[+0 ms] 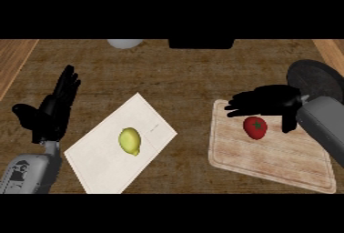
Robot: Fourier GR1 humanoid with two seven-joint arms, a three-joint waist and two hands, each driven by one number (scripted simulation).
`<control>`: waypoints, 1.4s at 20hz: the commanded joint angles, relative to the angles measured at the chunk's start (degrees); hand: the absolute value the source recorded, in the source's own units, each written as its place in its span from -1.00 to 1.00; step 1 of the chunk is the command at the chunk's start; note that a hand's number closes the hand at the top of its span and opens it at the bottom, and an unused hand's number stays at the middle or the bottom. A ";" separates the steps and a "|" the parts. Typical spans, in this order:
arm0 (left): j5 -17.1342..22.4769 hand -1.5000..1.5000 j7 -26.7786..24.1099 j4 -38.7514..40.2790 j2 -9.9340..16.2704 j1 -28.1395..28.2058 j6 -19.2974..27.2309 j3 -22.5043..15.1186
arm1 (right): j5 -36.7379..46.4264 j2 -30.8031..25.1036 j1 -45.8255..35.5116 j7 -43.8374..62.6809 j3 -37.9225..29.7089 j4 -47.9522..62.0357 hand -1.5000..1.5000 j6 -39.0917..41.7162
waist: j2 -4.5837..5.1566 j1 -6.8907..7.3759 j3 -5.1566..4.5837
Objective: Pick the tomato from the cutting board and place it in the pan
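Tomato [255,127] sits on cutting board [269,157], centre-right of frame, not yet gripped. Right hand [265,103] hovers just above it, fingers spread open. Pan [317,78] at right edge, w/o tomato. Pick + place both left. Left hand [50,113] rests open, left side.

The left hand [50,113] rests at the view's left, fingers straight and pointing up, thumb spread. The right hand [265,103] reaches in from the right, palm down, fingers relaxed and extended leftward.
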 commanded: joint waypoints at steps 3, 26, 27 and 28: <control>-1.72 0.00 -0.40 3.48 -1.76 -2.04 0.24 0.68 | 6.66 2.64 3.55 -2.29 -1.36 1.55 -1.00 -2.05 | 0.00 -0.28 0.00; -3.60 0.00 2.78 -0.60 -2.49 -0.50 -1.06 3.18 | 16.96 11.78 6.67 2.46 -7.09 4.90 1.00 -0.84 | -0.20 -0.92 -0.03; -2.85 0.00 2.50 -1.53 -2.71 0.52 -1.32 3.03 | 14.25 12.52 7.48 8.54 -9.84 7.69 1.00 0.55 | -0.42 -1.73 -0.08; -2.97 0.00 3.02 -2.42 -1.40 1.51 -1.51 3.58 | 12.56 14.08 7.61 15.31 -12.69 10.60 1.00 2.53 | -0.67 -1.83 -0.11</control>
